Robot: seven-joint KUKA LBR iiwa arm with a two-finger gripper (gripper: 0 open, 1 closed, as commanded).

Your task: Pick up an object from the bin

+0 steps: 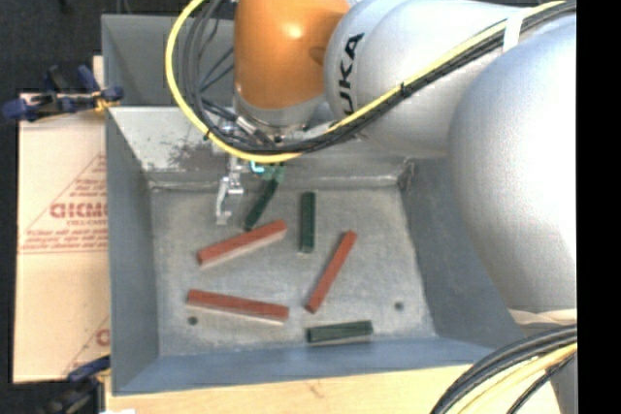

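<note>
A: Where's the gripper?
B: The gripper (243,201) is low in the far-left part of the bin (128,257), just under the arm's orange cover (281,39). The arm comes in from the right.
A: Released or clenched?
B: Can't tell, the wrist and cables hide too much.
A: What's it at?
B: The tilted green bar (260,206), dark and slim, close to the far wall, right at the gripper. Can't tell if it's gripped or just beside.
A: Neighbours?
B: The far red bar (243,243) lies slanted just near of it. Its right end is close to the tilted green bar's near end, contact unclear. The mid green bar (307,221) is just to the right, pointing far to near.
A: The rest?
B: 3 more, all apart from each other. The right red bar (331,271) is slanted, right of centre. The near red bar (238,306) lies almost left to right, near-left. The near green bar (340,333) sits by the near wall.
A: Total?
B: 6 bars, 3 green and 3 red, none stacked.
</note>
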